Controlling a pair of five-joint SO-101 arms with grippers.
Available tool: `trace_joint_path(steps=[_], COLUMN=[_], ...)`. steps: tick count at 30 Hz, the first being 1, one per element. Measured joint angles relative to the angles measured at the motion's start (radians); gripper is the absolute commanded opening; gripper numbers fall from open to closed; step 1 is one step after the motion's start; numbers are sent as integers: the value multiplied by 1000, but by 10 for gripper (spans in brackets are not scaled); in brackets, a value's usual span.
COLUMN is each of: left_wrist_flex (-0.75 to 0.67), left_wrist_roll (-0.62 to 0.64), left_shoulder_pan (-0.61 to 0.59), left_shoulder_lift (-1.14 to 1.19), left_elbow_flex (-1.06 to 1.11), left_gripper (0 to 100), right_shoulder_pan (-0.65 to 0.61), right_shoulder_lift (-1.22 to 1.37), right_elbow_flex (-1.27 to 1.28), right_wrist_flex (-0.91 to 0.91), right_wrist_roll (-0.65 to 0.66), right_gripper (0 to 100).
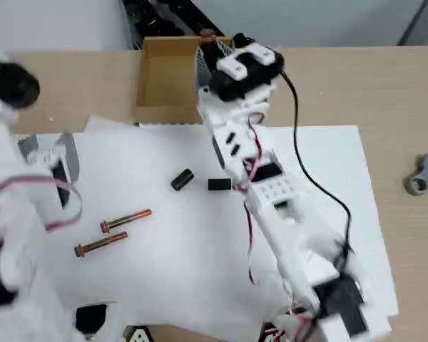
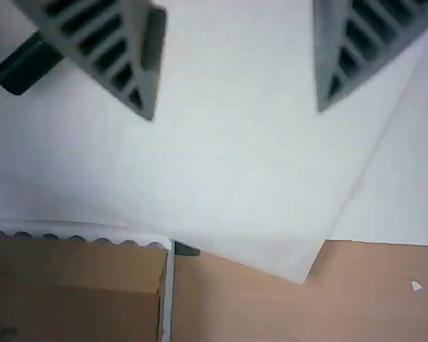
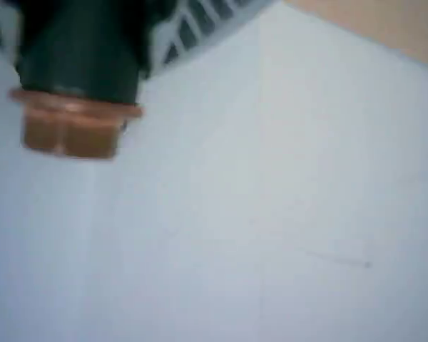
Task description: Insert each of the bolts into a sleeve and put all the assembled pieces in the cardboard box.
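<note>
**Right end effector** (image 1: pixel 204 65): closed on an assembled piece (image 3: pixel 75 85), a black sleeve with the copper bolt head (image 3: pixel 70 132) protruding. Its long axis appears to run out along the fingers.
**Cardboard box** (image 1: pixel 164 85): at the far edge of the surface (image 1: pixel 385 92), just beside this end effector. Whether the piece is over the opening cannot be told.
**Left end effector** (image 2: pixel 232 64): fingers apart, empty, and the nearer to the loose stock.
**Loose stock on the white sheet** (image 1: pixel 200 249): two bolts (image 1: pixel 126 219) (image 1: pixel 100 244) and two sleeves (image 1: pixel 182 179) (image 1: pixel 219 185).
**Stray item:** grey part (image 1: pixel 422 174) at the side.
</note>
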Motion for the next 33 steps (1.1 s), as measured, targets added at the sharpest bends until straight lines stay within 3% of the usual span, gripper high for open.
trace_joint_path(steps=[8, 17, 20, 24, 33], left_wrist_flex=[0, 0, 0, 0, 0], left_wrist_roll=[0, 0, 0, 0, 0], left_shoulder_pan=[0, -2, -2, -2, -2], left_shoulder_lift=[-218, -250, -245, -241, -170], left_elbow_flex=[275, 411, 473, 509, 525], left_gripper=[137, 138, 137, 139, 140], right_shoulder_pan=[0, 0, 0, 0, 0], right_shoulder_lift=[374, 821, 934, 1007, 1007], right_elbow_flex=[-311, -697, -815, -928, -980], right_wrist_flex=[-2, 49, 140, 241, 288], right_wrist_roll=[0, 100, 106, 106, 66], right_gripper=[4, 6, 56, 119, 97])
